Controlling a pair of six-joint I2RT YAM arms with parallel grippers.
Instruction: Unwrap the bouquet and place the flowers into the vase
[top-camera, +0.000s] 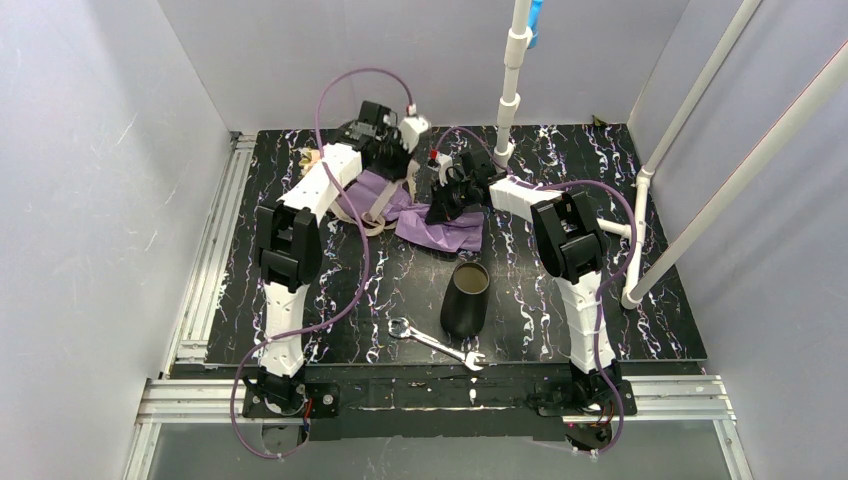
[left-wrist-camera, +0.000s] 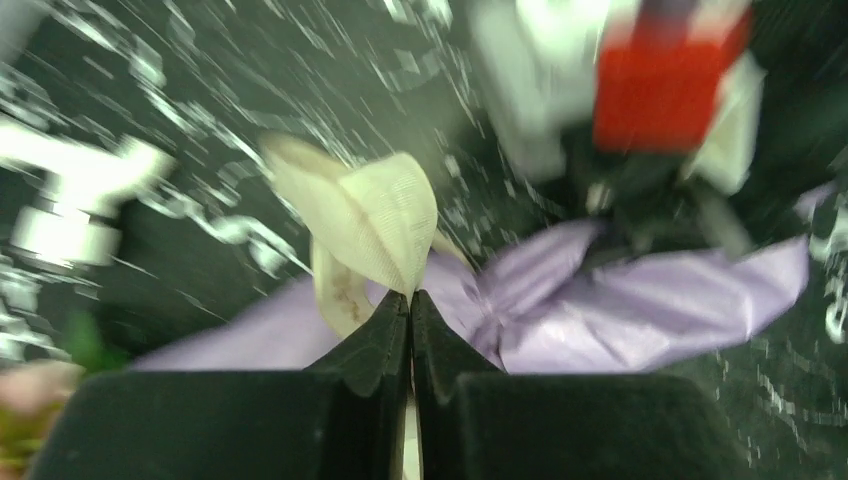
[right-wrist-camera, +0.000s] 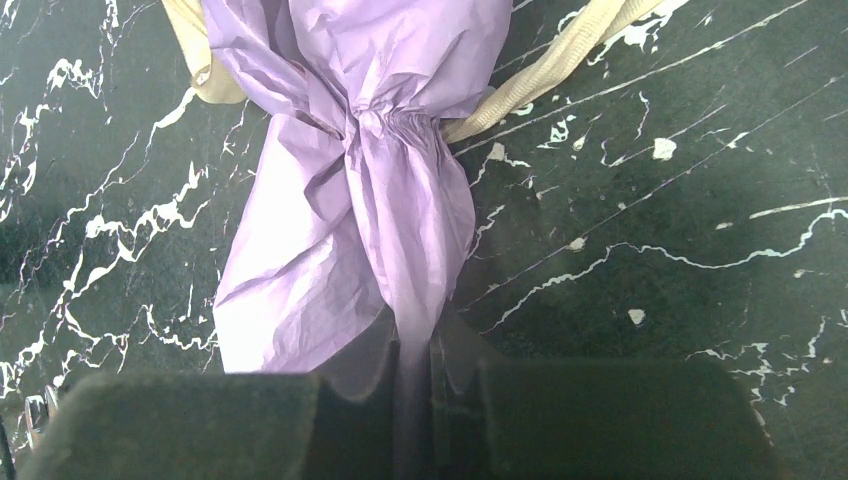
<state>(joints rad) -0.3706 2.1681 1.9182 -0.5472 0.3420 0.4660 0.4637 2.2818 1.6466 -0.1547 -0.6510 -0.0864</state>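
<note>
Left pincer (left-wrist-camera: 410, 297) clamps the beige ribbon (left-wrist-camera: 375, 215); right pincer (right-wrist-camera: 412, 345) grips the bouquet (right-wrist-camera: 340, 230) by its purple paper.

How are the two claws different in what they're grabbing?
The left claw pinches the beige ribbon, while the right claw pinches the purple paper. The left claw's fingers almost touch around the thin ribbon. The right claw's fingers sit a little apart, with bunched paper between them. Both claws are black, and both are shut on part of the same bouquet.
</note>
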